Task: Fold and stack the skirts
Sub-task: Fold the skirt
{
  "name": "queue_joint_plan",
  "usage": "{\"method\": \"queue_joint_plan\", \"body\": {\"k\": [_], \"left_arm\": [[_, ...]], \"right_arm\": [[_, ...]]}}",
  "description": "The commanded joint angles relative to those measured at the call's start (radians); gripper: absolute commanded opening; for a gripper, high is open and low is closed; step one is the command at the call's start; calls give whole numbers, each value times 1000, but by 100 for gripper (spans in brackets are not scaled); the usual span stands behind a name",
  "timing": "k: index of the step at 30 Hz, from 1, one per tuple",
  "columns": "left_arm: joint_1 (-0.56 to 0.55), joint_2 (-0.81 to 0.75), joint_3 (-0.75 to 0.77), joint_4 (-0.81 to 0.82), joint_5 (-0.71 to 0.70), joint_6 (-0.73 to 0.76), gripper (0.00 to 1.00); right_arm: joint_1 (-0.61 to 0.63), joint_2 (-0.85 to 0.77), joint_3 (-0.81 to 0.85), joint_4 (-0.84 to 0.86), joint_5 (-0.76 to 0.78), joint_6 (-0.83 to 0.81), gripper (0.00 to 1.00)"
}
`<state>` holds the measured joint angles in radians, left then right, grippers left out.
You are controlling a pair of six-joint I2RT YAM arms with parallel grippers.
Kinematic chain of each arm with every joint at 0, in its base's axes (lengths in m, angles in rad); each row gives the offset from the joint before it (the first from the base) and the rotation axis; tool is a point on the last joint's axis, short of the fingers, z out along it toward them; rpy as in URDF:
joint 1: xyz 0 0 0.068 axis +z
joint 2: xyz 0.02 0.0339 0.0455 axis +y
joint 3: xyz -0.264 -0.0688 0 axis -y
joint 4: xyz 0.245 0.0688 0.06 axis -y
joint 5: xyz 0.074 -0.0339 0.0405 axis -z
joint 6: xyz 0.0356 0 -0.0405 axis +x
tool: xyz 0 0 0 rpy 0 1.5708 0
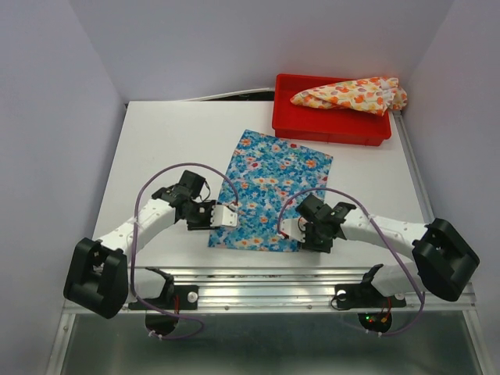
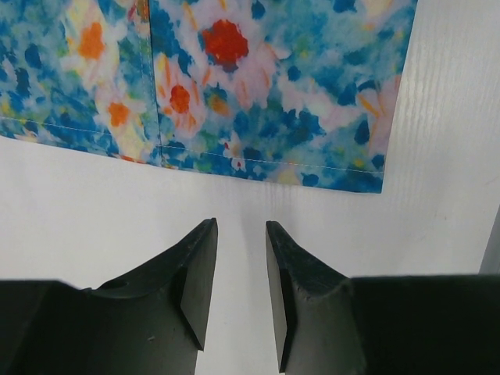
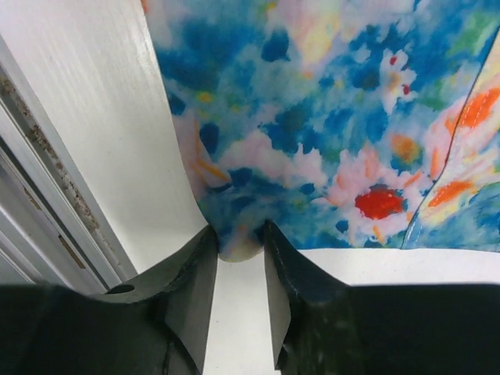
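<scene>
The blue floral skirt [image 1: 273, 191] lies flat in the middle of the white table. The cream-yellow skirt [image 1: 351, 94] lies bunched in the red tray. My left gripper [image 1: 234, 217] is at the skirt's near left edge. In the left wrist view it [image 2: 241, 234] is open and empty over bare table, just short of the blue skirt's hem [image 2: 234, 86]. My right gripper [image 1: 291, 228] is at the near right corner. In the right wrist view it [image 3: 238, 238] is closing on that corner of the blue skirt [image 3: 328, 117], and the cloth is pulled up into the jaws.
The red tray [image 1: 332, 129] stands at the far right of the table. A metal rail [image 1: 273, 285] runs along the table's near edge, also seen at the left of the right wrist view [image 3: 39, 203]. Grey walls close in both sides.
</scene>
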<state>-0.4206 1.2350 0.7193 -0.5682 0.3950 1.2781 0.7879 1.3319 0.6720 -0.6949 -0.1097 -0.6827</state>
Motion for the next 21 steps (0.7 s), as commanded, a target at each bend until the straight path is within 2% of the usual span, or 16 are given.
{"method": "queue_joint_plan", "body": {"k": [1, 2, 4, 5, 9, 12, 18, 21], "left_arm": [[-23, -3, -9, 4, -11, 26, 42], [-41, -8, -6, 4, -10, 24, 42], [-69, -22, -4, -2, -4, 12, 42], [-105, -26, -7, -16, -4, 9, 43], [-191, -54, -37, -48, -31, 4, 45], [-256, -75, -87, -58, -114, -9, 45], [-323, -68, -153, -1, -185, -52, 51], [-334, -8, -164, 45, -211, -91, 52]], "right_arm": [[11, 38, -38, 64, -7, 25, 30], [11, 42, -45, 74, -1, 26, 16], [11, 38, -45, 80, 1, 41, 2], [11, 30, -35, 74, -7, 44, 1], [11, 36, 3, 55, -61, 81, 1], [11, 55, 32, 49, -91, 97, 1], [11, 61, 34, 46, -91, 94, 1], [11, 55, 31, 38, -93, 89, 1]]}}
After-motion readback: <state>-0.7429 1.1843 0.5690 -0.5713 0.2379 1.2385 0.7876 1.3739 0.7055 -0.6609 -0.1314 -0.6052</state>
